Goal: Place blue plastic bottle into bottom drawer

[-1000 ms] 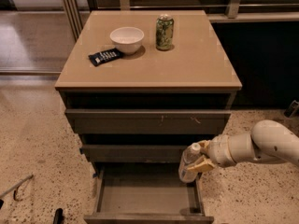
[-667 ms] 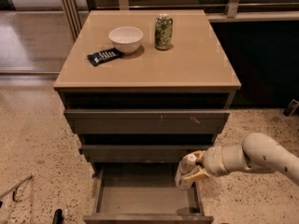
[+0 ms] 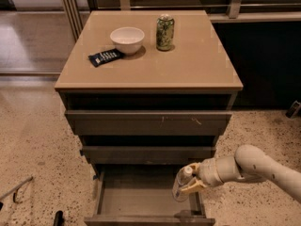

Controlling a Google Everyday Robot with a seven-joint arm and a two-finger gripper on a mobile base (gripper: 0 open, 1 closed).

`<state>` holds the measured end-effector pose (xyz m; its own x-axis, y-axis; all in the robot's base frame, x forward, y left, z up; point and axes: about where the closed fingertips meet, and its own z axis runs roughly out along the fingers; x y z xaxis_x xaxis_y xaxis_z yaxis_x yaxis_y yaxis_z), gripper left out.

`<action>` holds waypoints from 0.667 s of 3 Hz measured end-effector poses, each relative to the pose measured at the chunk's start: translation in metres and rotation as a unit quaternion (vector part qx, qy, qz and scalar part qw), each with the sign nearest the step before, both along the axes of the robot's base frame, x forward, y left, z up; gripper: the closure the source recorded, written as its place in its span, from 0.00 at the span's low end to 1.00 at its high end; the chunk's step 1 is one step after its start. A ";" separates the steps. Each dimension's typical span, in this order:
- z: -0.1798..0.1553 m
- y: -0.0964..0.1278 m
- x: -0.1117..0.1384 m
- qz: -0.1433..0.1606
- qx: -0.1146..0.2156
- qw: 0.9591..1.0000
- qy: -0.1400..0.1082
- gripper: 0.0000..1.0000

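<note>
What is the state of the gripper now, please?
Gripper: shut on the blue plastic bottle, over the right side of the open bottom drawer.

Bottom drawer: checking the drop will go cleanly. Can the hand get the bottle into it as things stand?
Probably yes: the bottom drawer is pulled open, and the hand, gripping the blue plastic bottle, hangs over its right side with nothing between.
</note>
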<state>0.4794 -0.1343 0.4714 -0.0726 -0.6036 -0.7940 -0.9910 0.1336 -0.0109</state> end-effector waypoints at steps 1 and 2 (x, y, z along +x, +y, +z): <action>-0.028 0.000 0.004 0.007 -0.021 0.999 -0.030 1.00; -0.072 0.003 0.014 0.003 -0.016 0.998 -0.054 1.00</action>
<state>0.4937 -0.1312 0.3995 0.0162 -0.6291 -0.7771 -0.9845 0.1256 -0.1223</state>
